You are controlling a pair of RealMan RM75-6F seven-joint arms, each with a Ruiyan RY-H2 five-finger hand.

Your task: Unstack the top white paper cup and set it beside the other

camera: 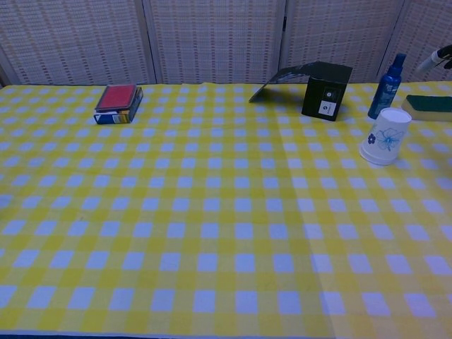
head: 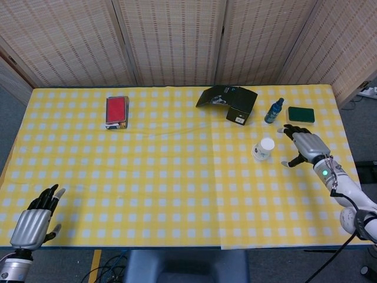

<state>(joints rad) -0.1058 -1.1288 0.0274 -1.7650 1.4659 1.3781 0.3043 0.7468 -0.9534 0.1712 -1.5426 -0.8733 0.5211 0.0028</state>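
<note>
A stack of white paper cups [head: 263, 149] with a blue flower print stands upside down on the yellow checked table, right of centre; the chest view shows the cup stack [camera: 384, 137] at the right. My right hand [head: 303, 145] hovers open just to the right of the cups, fingers spread, not touching them. Only a fingertip of the right hand [camera: 438, 58] shows at the chest view's right edge. My left hand [head: 34, 221] hovers open at the table's near left corner, far from the cups.
Behind the cups stand a black box [head: 240, 108] with an open flap, a blue spray bottle [head: 274, 110] and a green sponge [head: 301, 114]. A red-topped box [head: 116, 111] lies at the far left. The table's right edge [head: 346, 147] is close to my right hand.
</note>
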